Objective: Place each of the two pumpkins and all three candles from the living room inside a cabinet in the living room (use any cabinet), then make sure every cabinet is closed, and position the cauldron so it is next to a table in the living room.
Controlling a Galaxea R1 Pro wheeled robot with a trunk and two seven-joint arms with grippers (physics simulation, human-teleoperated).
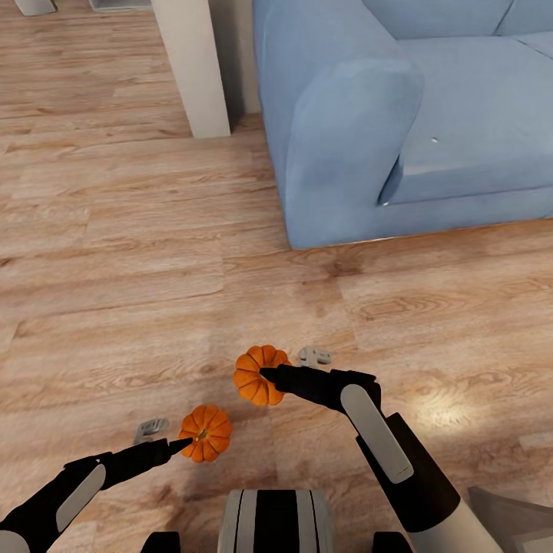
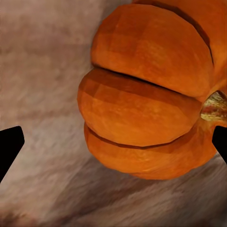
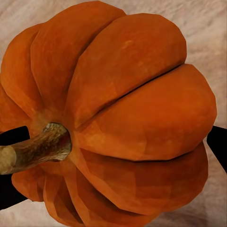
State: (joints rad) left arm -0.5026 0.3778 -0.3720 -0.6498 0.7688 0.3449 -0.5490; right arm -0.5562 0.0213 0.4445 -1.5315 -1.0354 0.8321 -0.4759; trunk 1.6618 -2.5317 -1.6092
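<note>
Left tool (image 1: 181, 445): its tips met the nearer pumpkin (image 1: 206, 433); in the left wrist view the fingers (image 2: 10, 147) stood spread either side of the fruit (image 2: 151, 90), so whether it gripped I could not tell.
Right tool (image 1: 266, 375): closed about the farther pumpkin (image 1: 257, 375), which sat between the fingers (image 3: 218, 144) in the right wrist view (image 3: 118, 118), stem toward the camera.
Wooden floor (image 1: 115, 292): the farther pumpkin hung low above it, the nearer one rested on it.
Blue sofa (image 1: 399, 115): beyond, to the right.
Risk: I judged the left pumpkin sat off-centre and could roll free when moving; round ribs give poor purchase.
</note>
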